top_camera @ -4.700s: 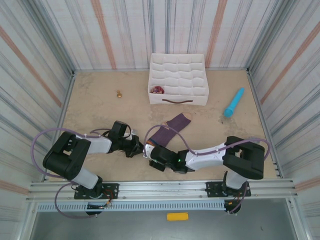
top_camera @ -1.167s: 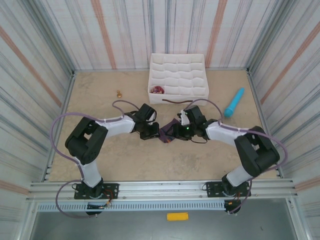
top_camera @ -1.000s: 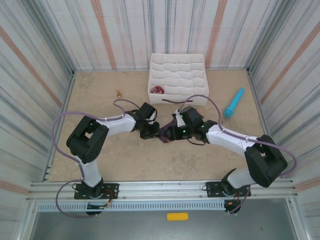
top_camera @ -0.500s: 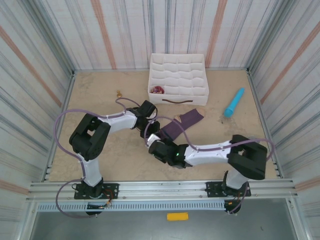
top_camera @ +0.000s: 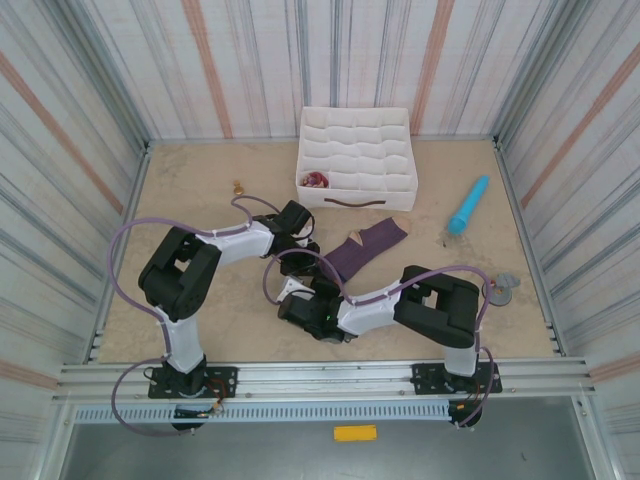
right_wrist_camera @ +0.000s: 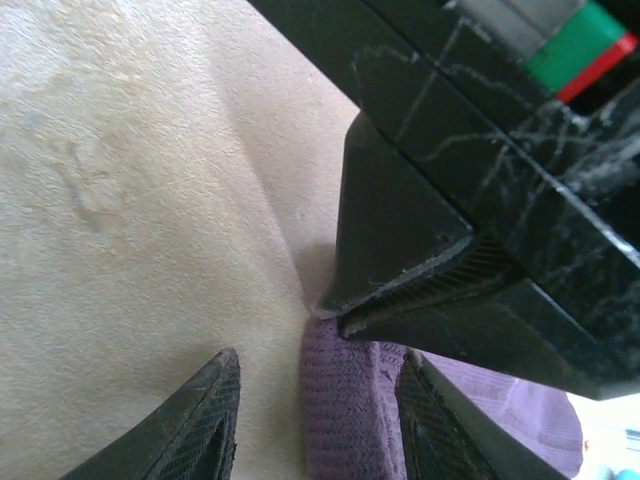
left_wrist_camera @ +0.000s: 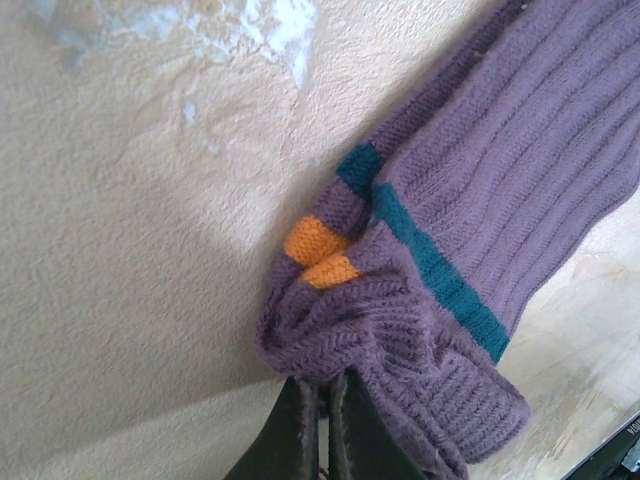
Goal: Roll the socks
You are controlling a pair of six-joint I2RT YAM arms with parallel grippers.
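Observation:
A purple sock with a tan heel lies stretched on the table toward the back right. In the left wrist view its ribbed fabric carries orange and teal marks. My left gripper is shut on the sock's bunched near-left end. My right gripper lies low on the near side, open, its two fingers either side of that same sock end. The left gripper's shut fingers sit right above the sock end. A small reddish bundle rests in one box compartment; I cannot tell what it is.
A white compartment box stands at the back centre. To its right a turquoise stick lies near the right wall. A small brown object sits back left. Striped walls close in three sides.
My right arm has swung from the sock's right side round to the near side, and its jaws have narrowed about the sock end. The left gripper stayed shut on the sock.

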